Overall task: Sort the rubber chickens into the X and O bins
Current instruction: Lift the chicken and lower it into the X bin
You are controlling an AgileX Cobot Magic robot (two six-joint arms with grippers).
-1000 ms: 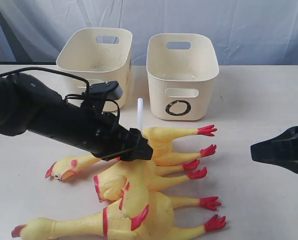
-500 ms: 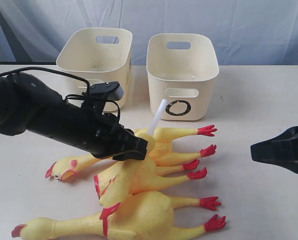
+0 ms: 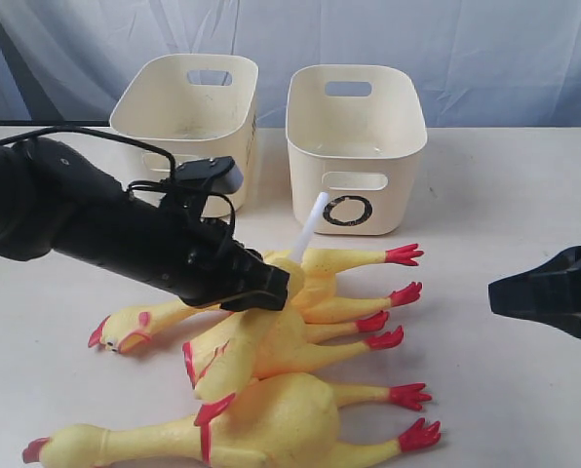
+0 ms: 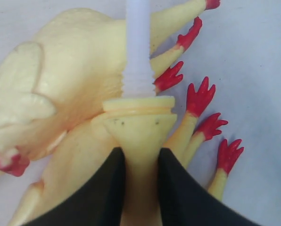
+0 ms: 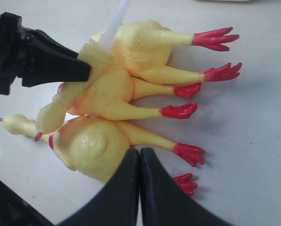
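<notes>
The left gripper point(image 4: 141, 153), open a second ago, now pinches the yellow stub point(image 4: 139, 127) of one of the rubber chickens point(image 3: 281, 341) piled near centre. The stub's white tube point(image 3: 310, 226) has tipped from upright toward the right. The right gripper point(image 5: 139, 151) hangs at the right with its jaws pressed together, empty, over the pale table point(image 3: 495, 195), and both bins point(image 3: 398, 185) stand far back against a blue-white cloth point(image 3: 417, 39).
</notes>
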